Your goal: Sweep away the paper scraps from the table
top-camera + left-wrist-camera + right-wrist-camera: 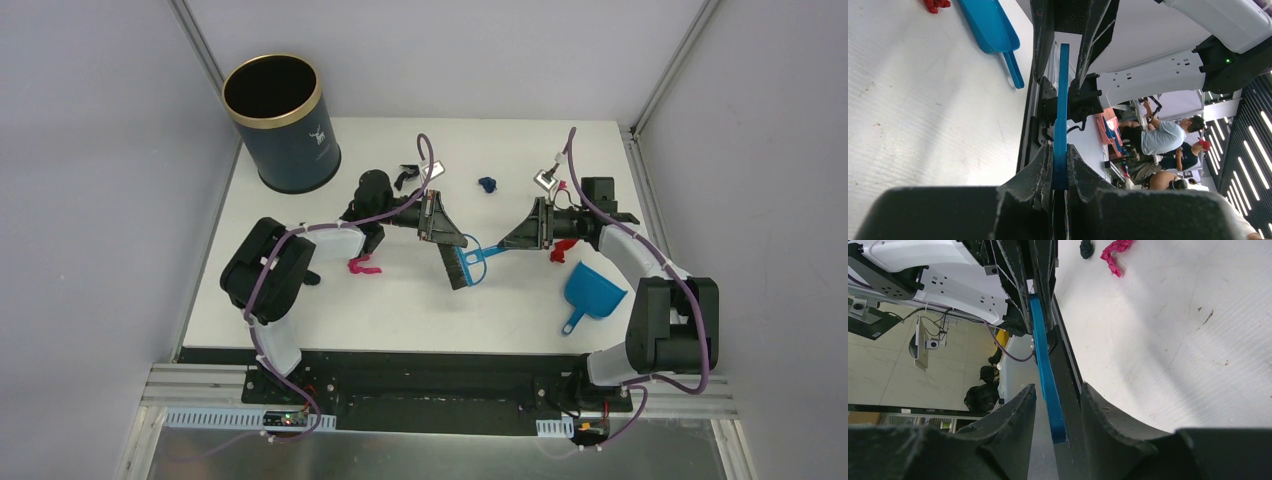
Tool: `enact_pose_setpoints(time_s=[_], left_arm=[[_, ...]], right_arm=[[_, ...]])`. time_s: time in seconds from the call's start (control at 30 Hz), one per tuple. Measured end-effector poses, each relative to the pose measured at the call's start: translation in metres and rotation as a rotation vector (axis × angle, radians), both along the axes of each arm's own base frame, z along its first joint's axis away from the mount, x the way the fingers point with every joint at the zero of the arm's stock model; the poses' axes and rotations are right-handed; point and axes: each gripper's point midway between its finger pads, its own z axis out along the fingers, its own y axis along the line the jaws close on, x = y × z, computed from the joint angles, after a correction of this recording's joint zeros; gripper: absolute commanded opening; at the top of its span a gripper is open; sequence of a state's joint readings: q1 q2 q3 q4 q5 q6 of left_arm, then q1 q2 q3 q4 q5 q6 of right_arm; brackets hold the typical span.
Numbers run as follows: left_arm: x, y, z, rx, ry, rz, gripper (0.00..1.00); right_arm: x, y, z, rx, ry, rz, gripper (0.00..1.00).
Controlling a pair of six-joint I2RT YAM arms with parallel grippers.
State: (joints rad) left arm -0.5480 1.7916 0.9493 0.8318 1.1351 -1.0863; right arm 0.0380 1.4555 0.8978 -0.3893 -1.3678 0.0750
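The left gripper (450, 238) is clamping the brush (459, 268) near its bristles, its blue handle is pointing lengthwise into the right gripper (508, 245), whose half-open fingers (1013, 417) are straddling the tip ungripped, while paper scraps (362, 266) are lying on the table (400, 310) either side of the brush.

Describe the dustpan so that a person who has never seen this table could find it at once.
On the white table, look at the near right part, beside the right arm. The dustpan lies there: a blue plastic scoop, its short handle pointing to the front edge. Unlike the blue hand brush nearer the middle, it has no bristles.
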Motion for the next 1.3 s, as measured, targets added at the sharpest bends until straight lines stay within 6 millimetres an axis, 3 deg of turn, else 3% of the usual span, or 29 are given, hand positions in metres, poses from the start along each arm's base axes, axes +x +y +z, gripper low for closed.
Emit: enact_pose_setpoints(time_s=[0.7, 0.8, 0.9, 0.97, 1.1, 1.2, 1.3], left_arm=[[0.001, 0.0, -0.003, 0.004, 0.005, 0.0, 0.0], [0.001, 0.0, -0.003, 0.004, 0.005, 0.001, 0.0], [0.001, 0.0, -0.003, 0.007, 0.009, 0.001, 0.0], [0.001, 0.0, -0.004, 0.011, 0.013, 0.002, 0.16], [0.003, 0.0, -0.01, 0.029, 0.014, 0.014, 0.44], [0.006, 0.001, -0.017, 0.068, 0.002, 0.055, 0.55], [0.006, 0.008, -0.012, 0.124, -0.081, 0.114, 0.56]], right_arm=[[-0.008, 0.006, 0.002, 0.019, 0.022, 0.042, 0.32], [-0.01, 0.006, 0.0, 0.016, 0.029, 0.049, 0.24], [-0.011, 0.007, -0.002, 0.015, 0.038, 0.054, 0.08], [-0.012, 0.007, -0.003, 0.018, 0.041, 0.058, 0.0], [-0.011, 0.006, -0.001, 0.01, 0.036, 0.064, 0.0], [-0.003, 0.001, 0.0, -0.033, 0.01, 0.046, 0.0], [0.012, -0.016, 0.004, -0.082, -0.02, -0.019, 0.0]])
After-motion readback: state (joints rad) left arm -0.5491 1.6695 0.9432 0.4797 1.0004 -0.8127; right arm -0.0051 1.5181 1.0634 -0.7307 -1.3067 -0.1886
